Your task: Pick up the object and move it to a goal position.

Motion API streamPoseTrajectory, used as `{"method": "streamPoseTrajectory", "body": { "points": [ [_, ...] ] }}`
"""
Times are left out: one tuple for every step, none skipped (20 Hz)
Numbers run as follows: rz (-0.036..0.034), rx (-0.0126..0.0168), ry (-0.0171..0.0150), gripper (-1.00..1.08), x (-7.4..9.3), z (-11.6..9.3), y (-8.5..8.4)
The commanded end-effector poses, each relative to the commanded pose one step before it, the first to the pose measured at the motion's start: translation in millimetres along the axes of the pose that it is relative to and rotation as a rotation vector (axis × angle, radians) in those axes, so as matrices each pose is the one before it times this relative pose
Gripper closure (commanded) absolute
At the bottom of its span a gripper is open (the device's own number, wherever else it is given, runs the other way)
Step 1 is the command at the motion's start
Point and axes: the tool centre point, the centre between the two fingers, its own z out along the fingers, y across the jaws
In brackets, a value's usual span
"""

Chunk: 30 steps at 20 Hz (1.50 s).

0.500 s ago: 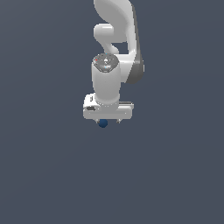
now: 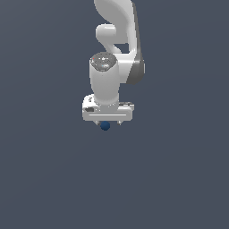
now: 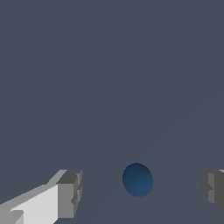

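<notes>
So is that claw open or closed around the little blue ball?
Open. In the wrist view the gripper has gaps on both sides of the blue ball; neither finger touches it.

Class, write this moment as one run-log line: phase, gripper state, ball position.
phase: pre-grasp | gripper: open, fingers apart either side of ball | blue ball: between fingers, not gripped | goal: not visible

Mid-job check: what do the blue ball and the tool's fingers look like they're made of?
The blue ball renders as a smooth, plain dark blue solid with soft matte shading and no texture; maybe rubber or plastic, but the look leaves it open. The fingers of the tool are flat grey blocks on a white body, like matte plastic or painted metal. They stand apart from the ball on either side.
</notes>
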Motion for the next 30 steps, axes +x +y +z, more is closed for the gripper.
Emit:
{"method": "streamPoseTrajectory", "body": {
  "points": [
    [-0.00058,0.00291,0.00281,-0.92,-0.34,-1.38,2.47],
    [0.0,0.0,0.0,-0.92,0.02,0.0,0.02],
    [0.0,0.0,0.0,-0.92,-0.02,-0.03,-0.3],
    [-0.00022,-0.00067,-0.00068,-0.92,0.06,0.42,-0.26],
    [-0.00097,-0.00009,-0.00007,-0.92,-0.09,0.16,0.01],
    [-0.00207,-0.00005,0.0,-0.92,-0.19,0.27,0.13],
    [-0.00324,-0.00007,0.0,-0.92,-0.31,0.43,0.27],
    [-0.00463,-0.00014,-0.00004,-0.92,-0.43,0.63,0.3],
    [-0.00594,-0.00022,-0.00009,-0.92,-0.56,0.83,0.38],
    [-0.00733,-0.00029,-0.00014,-0.92,-0.68,1.03,0.39],
    [-0.00864,-0.00035,-0.00019,-0.92,-0.81,1.22,0.46],
    [-0.00992,-0.0004,-0.00023,-0.92,-0.94,1.41,0.5],
    [-0.01114,-0.00044,-0.00026,-0.92,-1.06,1.57,0.55],
    [-0.01236,-0.00046,-0.00027,-0.92,-1.19,1.73,0.59],
    [-0.01363,-0.00048,-0.00029,-0.92,-1.33,1.89,0.63],
    [-0.01482,-0.00049,-0.00031,-0.92,-1.47,2.04,0.65],
    [-0.01606,-0.00051,-0.00035,-0.92,-1.61,2.21,0.67],
    [-0.01738,-0.00052,-0.00038,-0.92,-1.77,2.38,0.67],
    [-0.01868,-0.00053,-0.00041,-0.92,-1.92,2.54,0.66],
    [-0.02001,-0.00052,-0.00044,-0.92,-2.09,2.7,0.65],
    [-0.02135,-0.00051,-0.00046,-0.92,-2.25,2.86,0.61],
    [-0.02271,-0.00049,-0.00049,-0.92,-2.43,3.01,0.56],
    [-0.02408,-0.00046,-0.00051,-0.92,-2.6,3.17,0.5],
    [-0.02544,-0.00042,-0.00053,-0.92,-2.78,3.31,0.42],
    [-0.02612,-0.00037,-0.00052,-0.92,-2.88,3.37,0.31],
    [-0.02617,-0.0003,-0.0005,-0.92,-2.9,3.34,0.18],
    [-0.02621,-0.00023,-0.00048,-0.92,-2.92,3.31,0.06],
    [-0.02625,-0.00017,-0.00045,-0.92,-2.94,3.28,-0.06],
    [-0.02628,-0.0001,-0.00042,-0.92,-2.95,3.25,-0.19],
    [-0.02633,-0.00004,-0.00039,-0.92,-2.95,3.21,-0.32]
  ]
}}
